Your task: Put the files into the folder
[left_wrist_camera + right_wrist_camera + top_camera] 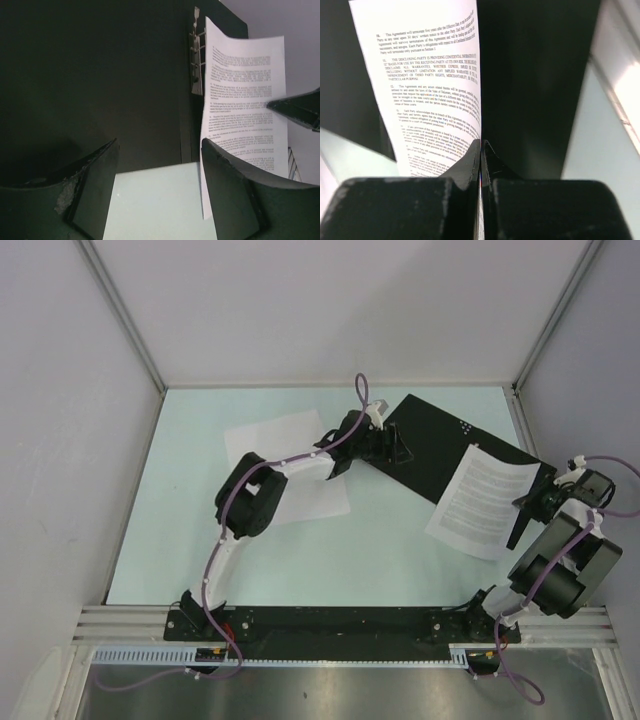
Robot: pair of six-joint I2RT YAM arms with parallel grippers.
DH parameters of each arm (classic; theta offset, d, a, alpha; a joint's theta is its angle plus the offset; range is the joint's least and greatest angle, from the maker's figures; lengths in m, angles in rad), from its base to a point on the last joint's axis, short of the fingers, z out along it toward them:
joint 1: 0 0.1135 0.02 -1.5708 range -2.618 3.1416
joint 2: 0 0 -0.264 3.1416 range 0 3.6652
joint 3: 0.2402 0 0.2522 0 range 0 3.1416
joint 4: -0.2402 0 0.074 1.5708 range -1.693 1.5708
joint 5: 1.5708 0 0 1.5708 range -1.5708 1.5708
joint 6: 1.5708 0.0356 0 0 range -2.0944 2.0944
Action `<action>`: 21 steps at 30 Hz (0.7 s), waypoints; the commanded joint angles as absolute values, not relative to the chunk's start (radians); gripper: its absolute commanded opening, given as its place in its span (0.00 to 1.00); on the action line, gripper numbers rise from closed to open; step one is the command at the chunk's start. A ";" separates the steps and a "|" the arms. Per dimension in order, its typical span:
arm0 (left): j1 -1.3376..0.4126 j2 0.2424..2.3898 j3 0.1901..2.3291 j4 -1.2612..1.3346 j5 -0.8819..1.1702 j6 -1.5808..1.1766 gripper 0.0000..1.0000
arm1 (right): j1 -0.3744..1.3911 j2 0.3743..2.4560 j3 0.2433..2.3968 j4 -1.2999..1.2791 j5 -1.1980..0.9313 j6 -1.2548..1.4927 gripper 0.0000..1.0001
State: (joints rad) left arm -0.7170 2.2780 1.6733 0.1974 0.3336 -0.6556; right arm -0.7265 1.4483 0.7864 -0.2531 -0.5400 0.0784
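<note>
Overhead view of a pale green table (380, 550), with my two arms reaching up from the bottom edge. The folder (440, 445) lies open in the upper right of the frame, turned at an angle, its black inside facing up. My right gripper (533, 508), at the right edge, has its fingers pressed together on the edge of the printed sheet (482, 502). Its wrist camera shows the paper pinched between two black fingers (464, 171), with lines of text running up and away over the black panel. The sheet overlaps the folder's lower right part and hangs off it towards the lower left.

My left gripper (385, 445) sits at the folder's left corner, fingers spread apart and holding nothing. Its wrist camera shows bare table between them and a metal clasp (196, 60) near the top. I cannot tell whether those fingers touch the folder. The other white paper (285, 465) lies on the table left of centre, partly under my left arm; I cannot tell how many sheets are there.

My judgement: the step in hand is sliding the printed sheet fully onto the black panel. To do it well, I should pinch firmly, drag towards the upper right with the paper low and flat, square its edges to the folder, and steady the folder with the left fingers so it does not skate
</note>
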 commanded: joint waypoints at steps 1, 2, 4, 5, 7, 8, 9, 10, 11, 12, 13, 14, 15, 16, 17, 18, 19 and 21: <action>-0.715 2.336 1.772 0.298 0.296 -0.741 0.71 | -0.771 1.471 0.827 -0.196 -0.457 0.086 0.00; -0.715 2.347 1.787 0.279 0.290 -0.749 0.71 | -0.784 1.480 0.825 -0.189 -0.472 0.097 0.00; -0.715 2.362 1.822 0.261 0.278 -0.774 0.71 | -0.807 1.494 0.825 -0.160 -0.489 0.126 0.00; -0.716 2.376 1.831 0.235 0.259 -0.784 0.71 | -0.807 1.509 0.824 -0.152 -0.486 0.132 0.00; -0.715 2.390 1.859 0.212 0.244 -0.808 0.71 | -0.808 1.522 0.824 -0.129 -0.476 0.153 0.00; -0.715 2.398 1.868 0.181 0.229 -0.813 0.71 | -0.810 1.526 0.824 -0.126 -0.456 0.156 0.00; -0.715 2.404 1.877 0.176 0.229 -0.818 0.71 | -0.810 1.529 0.824 -0.117 -0.457 0.161 0.00; -0.713 2.410 1.882 0.173 0.229 -0.822 0.71 | -0.808 1.534 0.824 -0.091 -0.463 0.175 0.00; -0.715 2.422 1.887 0.157 0.224 -0.822 0.71 | -0.810 1.545 0.824 -0.074 -0.480 0.184 0.00; -0.713 2.428 1.902 0.140 0.219 -0.827 0.71 | -0.804 1.551 0.824 -0.060 -0.483 0.189 0.00; -0.712 2.437 1.910 0.126 0.221 -0.831 0.71 | -0.801 1.557 0.824 -0.037 -0.486 0.199 0.00; -0.712 2.445 1.917 0.105 0.222 -0.836 0.71 | -0.796 1.562 0.825 -0.029 -0.480 0.201 0.00; -0.713 2.459 1.928 0.095 0.229 -0.847 0.71 | -0.793 1.566 0.824 -0.020 -0.480 0.202 0.00; -0.710 2.467 1.934 0.083 0.229 -0.853 0.71 | -0.785 1.569 0.824 -0.008 -0.485 0.201 0.00; -0.710 2.468 1.946 0.057 0.230 -0.857 0.71 | -0.778 1.569 0.825 0.021 -0.485 0.195 0.00; -0.710 2.476 1.948 0.048 0.227 -0.867 0.71 | -0.772 1.566 0.825 0.029 -0.483 0.190 0.00; -0.709 2.479 1.951 0.029 0.224 -0.871 0.72 | -0.761 1.565 0.824 0.041 -0.470 0.187 0.00; -0.707 2.493 1.971 0.008 0.218 -0.883 0.72 | -0.756 1.571 0.824 0.073 -0.477 0.189 0.00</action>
State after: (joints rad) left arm -0.7151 2.4687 1.9083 0.0772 0.2382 -0.8391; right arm -0.7719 1.5562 0.7879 -0.0330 -0.4786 0.1768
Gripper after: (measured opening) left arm 0.712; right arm 0.007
